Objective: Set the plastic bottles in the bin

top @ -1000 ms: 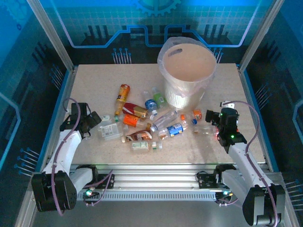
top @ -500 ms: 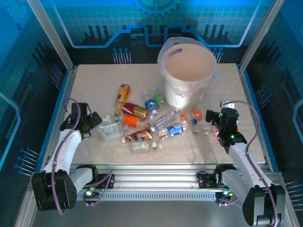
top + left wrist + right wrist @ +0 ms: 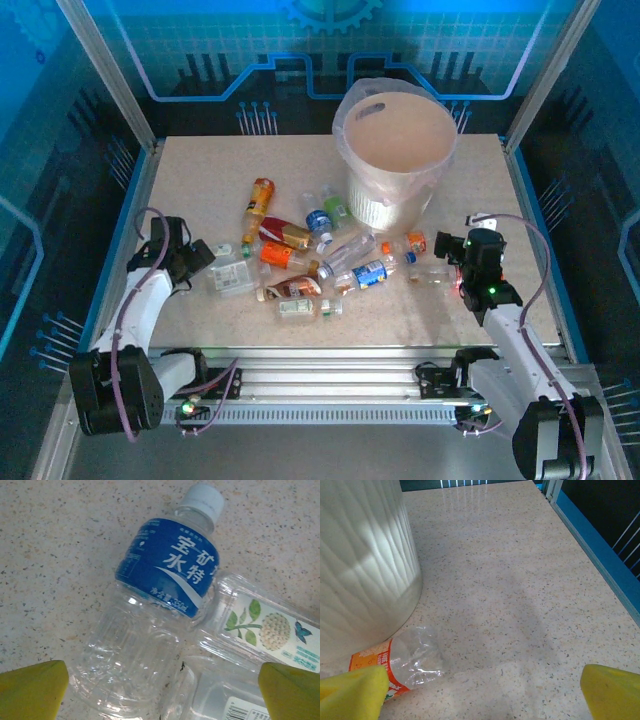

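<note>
Several plastic bottles (image 3: pixel 315 262) lie scattered across the middle of the table, in front of the tall white ribbed bin (image 3: pixel 395 150). My left gripper (image 3: pixel 203 254) hovers open at the pile's left end. In the left wrist view its jaws straddle the base of a clear bottle with a blue label (image 3: pixel 160 580), and a second clear bottle with a leaf label (image 3: pixel 265 630) lies against it. My right gripper (image 3: pixel 446 247) stands open just right of the pile. Between its yellow fingertips (image 3: pixel 350 690) is bare table, with an orange-labelled bottle (image 3: pixel 405 662) lying against the bin's wall (image 3: pixel 360 560).
The table's right edge with its blue rail (image 3: pixel 600 555) runs close by the right gripper. Aluminium frame posts (image 3: pixel 110 80) stand at the back corners. Bare tabletop (image 3: pixel 200 170) lies left of the bin and along the front edge.
The left arm's lower part has shifted slightly right; its gripper stays over the clear bottles. The right arm and the bottles have not moved.
</note>
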Robot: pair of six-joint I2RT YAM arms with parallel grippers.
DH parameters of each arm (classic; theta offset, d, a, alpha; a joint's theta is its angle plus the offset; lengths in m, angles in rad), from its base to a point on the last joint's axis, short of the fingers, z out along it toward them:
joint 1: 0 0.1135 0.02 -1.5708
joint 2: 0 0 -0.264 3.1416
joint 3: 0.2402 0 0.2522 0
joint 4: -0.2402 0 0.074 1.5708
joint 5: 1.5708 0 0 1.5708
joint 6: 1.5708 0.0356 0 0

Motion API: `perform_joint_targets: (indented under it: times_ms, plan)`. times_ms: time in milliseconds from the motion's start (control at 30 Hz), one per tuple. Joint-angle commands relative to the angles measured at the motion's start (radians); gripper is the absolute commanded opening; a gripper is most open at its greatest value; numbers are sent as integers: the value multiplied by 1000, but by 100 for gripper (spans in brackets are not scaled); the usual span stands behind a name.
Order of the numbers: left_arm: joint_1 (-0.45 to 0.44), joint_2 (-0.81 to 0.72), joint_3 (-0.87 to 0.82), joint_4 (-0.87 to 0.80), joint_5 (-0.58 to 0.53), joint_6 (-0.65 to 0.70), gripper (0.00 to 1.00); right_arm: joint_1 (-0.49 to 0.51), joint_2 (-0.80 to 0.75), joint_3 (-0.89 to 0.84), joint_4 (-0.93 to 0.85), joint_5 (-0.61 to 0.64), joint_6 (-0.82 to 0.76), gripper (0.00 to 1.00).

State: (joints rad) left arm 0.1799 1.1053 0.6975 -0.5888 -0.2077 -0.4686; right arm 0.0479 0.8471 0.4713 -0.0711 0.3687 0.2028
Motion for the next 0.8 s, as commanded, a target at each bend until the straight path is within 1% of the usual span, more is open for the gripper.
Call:
perform_joint_targets:
  times_ms: [0, 333, 533, 767]
  plan:
    - [32, 23, -13, -26, 10, 4, 99, 16, -9, 8, -5, 30, 6, 100]
    - [67, 78, -18, -7, 3, -10, 99, 17, -6, 26, -22, 36, -2, 100]
    - [76, 93, -33, 16, 18, -32, 99, 18, -4, 23, -19, 36, 0, 100]
    - [90, 99, -41, 16, 11, -48, 99, 21, 0, 20, -10, 35, -3, 100]
